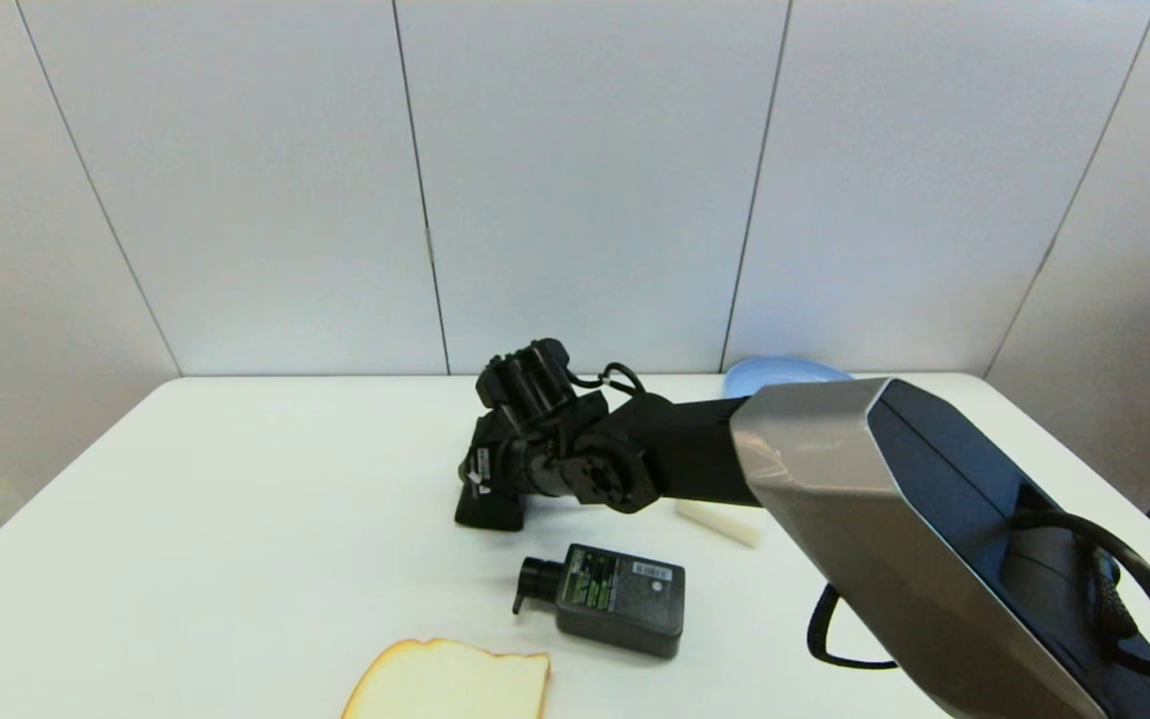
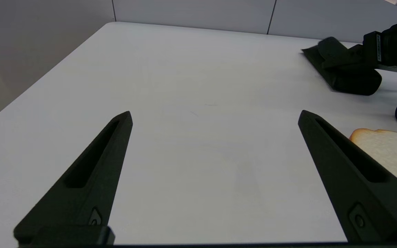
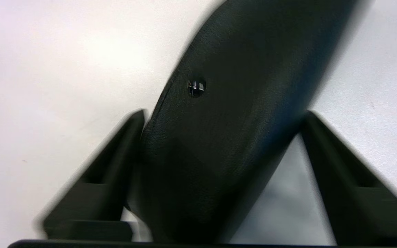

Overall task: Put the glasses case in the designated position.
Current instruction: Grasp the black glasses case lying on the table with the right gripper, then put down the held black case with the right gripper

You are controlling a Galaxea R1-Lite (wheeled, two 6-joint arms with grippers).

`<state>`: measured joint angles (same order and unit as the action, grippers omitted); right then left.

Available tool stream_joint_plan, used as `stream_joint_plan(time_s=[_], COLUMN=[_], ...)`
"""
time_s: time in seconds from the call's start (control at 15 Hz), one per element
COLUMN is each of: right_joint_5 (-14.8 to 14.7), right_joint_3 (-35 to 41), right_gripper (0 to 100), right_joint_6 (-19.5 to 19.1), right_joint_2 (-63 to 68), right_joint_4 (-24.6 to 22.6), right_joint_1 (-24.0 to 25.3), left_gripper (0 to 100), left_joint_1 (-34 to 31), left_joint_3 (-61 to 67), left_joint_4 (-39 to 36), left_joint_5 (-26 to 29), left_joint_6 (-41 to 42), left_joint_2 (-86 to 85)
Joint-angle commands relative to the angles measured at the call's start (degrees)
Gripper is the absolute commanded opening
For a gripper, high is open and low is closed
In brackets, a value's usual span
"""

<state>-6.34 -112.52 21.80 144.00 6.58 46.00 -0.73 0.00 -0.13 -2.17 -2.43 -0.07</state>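
The glasses case (image 3: 226, 131), a matte black pouch with a small snap button, lies on the white table (image 1: 236, 519) near its middle. My right gripper (image 3: 224, 113) is lowered over it, open, with one finger on each side of the case. One finger touches the case's edge and the other stands just beside it. In the head view the right gripper (image 1: 483, 489) covers most of the glasses case (image 1: 491, 516), of which only one end shows. From the left wrist view the glasses case (image 2: 343, 72) is seen far off. My left gripper (image 2: 215, 115) hovers open over bare table, holding nothing.
A dark grey pump bottle (image 1: 615, 599) lies just in front of the case. A slice of bread (image 1: 450, 684) sits at the front edge. A white block (image 1: 720, 521) lies under the right arm, and a blue plate (image 1: 780, 374) is at the back.
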Motion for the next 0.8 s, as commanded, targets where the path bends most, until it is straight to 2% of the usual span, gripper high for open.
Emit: stream_joint_plan(time_s=[0.07, 0.53, 0.8], right_joint_5=[0.0, -0.2, 0.0], right_joint_3=[0.0, 0.1, 0.2], right_gripper=[0, 0, 0], right_joint_6=[0.0, 0.4, 0.0], right_joint_2=[0.2, -0.6, -4.7], right_joint_4=[0.1, 0.4, 2.2], right_joint_1=[0.1, 0.1, -1.0], left_gripper=[100, 100, 100], left_joint_1=[0.0, 0.0, 0.0], left_joint_3=[0.0, 0.0, 0.0], left_joint_4=[-0.1, 0.0, 0.0], left_joint_5=[0.0, 0.0, 0.0], left_joint_6=[0.0, 0.0, 0.0], left_joint_2=[0.1, 0.1, 0.1])
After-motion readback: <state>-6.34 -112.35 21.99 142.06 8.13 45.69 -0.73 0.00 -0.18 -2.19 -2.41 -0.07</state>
